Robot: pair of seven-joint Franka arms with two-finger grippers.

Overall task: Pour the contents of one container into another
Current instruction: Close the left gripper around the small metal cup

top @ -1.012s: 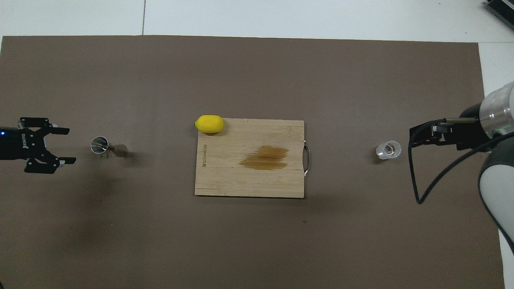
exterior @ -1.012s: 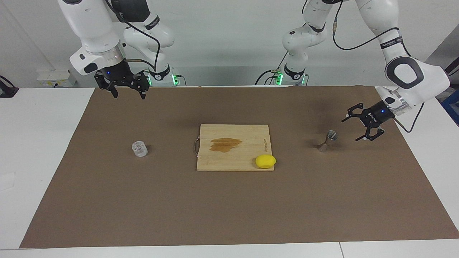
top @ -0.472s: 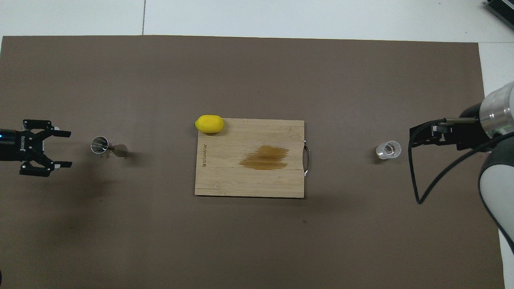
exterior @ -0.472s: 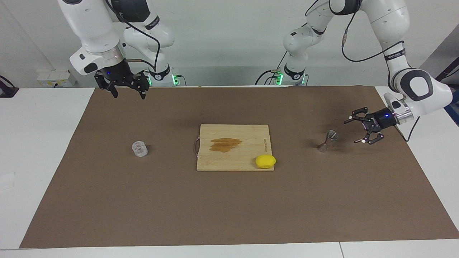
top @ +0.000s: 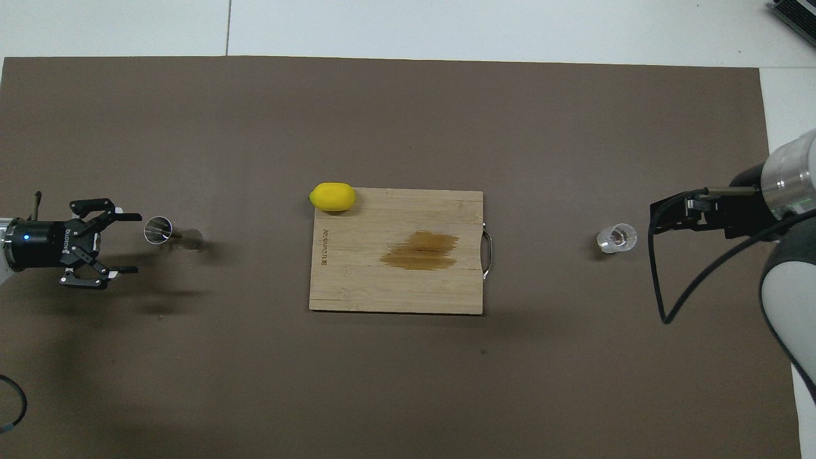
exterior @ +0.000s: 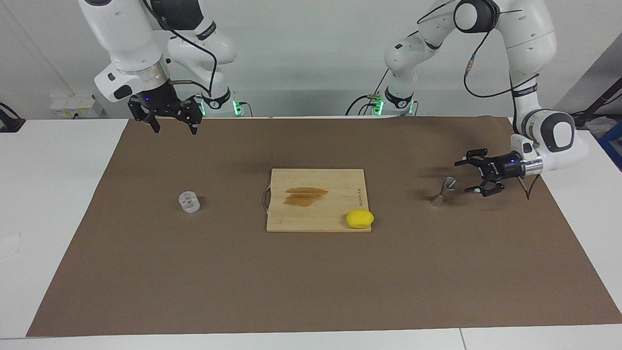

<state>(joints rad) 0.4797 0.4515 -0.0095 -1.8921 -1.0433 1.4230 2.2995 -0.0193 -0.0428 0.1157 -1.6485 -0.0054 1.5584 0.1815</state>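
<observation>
The clear cup (exterior: 189, 201) stands on the brown mat toward the right arm's end; it also shows in the overhead view (top: 617, 238). The steel jigger (exterior: 444, 191) stands upright toward the left arm's end, also in the overhead view (top: 162, 233). My left gripper (exterior: 462, 177) is open, held level and low just beside the jigger, apart from it, with its fingers pointing at it (top: 136, 243). My right gripper (exterior: 176, 130) is open and empty, raised over the mat, and waits (top: 669, 213).
A wooden cutting board (exterior: 316, 214) with a brown stain lies at the middle of the mat (top: 395, 287). A yellow lemon (exterior: 360, 218) sits at the board's corner farther from the robots, toward the left arm's end (top: 332, 196).
My left gripper has come down and moved in toward the jigger, its wrist turning level. The right arm, the cup and the jigger have not moved.
</observation>
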